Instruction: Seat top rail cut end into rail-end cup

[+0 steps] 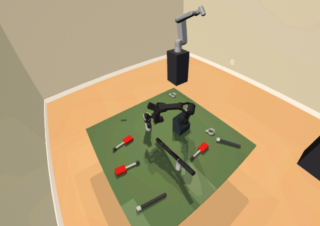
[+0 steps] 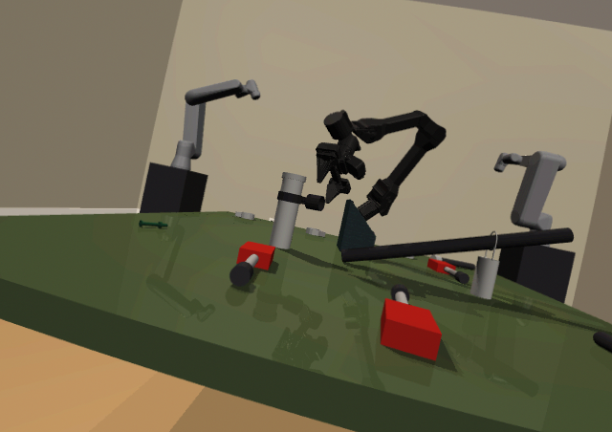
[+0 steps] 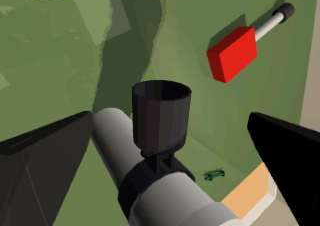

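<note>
We see the black arm (image 2: 410, 140) arched up from its base, elbow high, forearm running level and the wrist bent steeply down beside the big post (image 2: 288, 210). The gripper (image 2: 332, 183) hangs spread wide with nothing between its fingers, just above and beside the rail-end cup (image 2: 313, 202). From the wrist camera we look down on that cup (image 3: 161, 116), its open mouth unfilled, sticking out from the black brace band (image 3: 150, 186) around the grey post, one dark finger showing on either side.

The band sits high on the post, a little under the post cap (image 2: 294, 176). The top rail (image 2: 459, 244) lies well apart on the green mat (image 1: 113, 138), tilted, threaded through the wire loop cap (image 2: 492, 245) on its short grey post (image 2: 483, 276), its near end resting low on the mat. A red-headed tool (image 3: 235, 51) lies beyond the cup.
</note>
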